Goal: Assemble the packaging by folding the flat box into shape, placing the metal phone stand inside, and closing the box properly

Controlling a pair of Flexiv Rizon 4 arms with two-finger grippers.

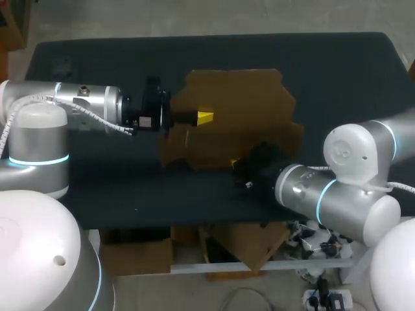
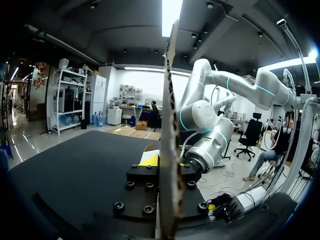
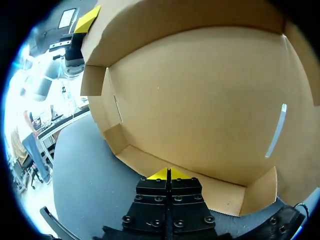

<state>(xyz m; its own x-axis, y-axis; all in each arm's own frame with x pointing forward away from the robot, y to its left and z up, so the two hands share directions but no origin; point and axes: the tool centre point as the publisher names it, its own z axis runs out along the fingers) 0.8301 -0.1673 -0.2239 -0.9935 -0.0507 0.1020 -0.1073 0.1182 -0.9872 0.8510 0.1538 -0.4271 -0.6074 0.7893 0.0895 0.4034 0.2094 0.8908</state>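
The brown cardboard box [image 1: 240, 107] lies partly unfolded in the middle of the dark table [image 1: 97, 58]. My left gripper [image 1: 204, 118] is shut on its left panel. In the left wrist view that panel [image 2: 169, 125] stands edge-on between the fingers of the left gripper [image 2: 162, 165]. My right gripper [image 1: 235, 162] is at the box's near edge. In the right wrist view the right gripper [image 3: 168, 174] has its yellow tips pressed together against a low flap, with the wide inner panel [image 3: 200, 100] rising ahead. The left gripper's yellow tip [image 3: 87, 20] shows at that panel's far corner. I see no phone stand.
Bare dark tabletop lies to the left of the box, behind it and along the near edge [image 1: 162, 207]. My right arm's elbow [image 1: 337, 194] hangs over the table's near right corner.
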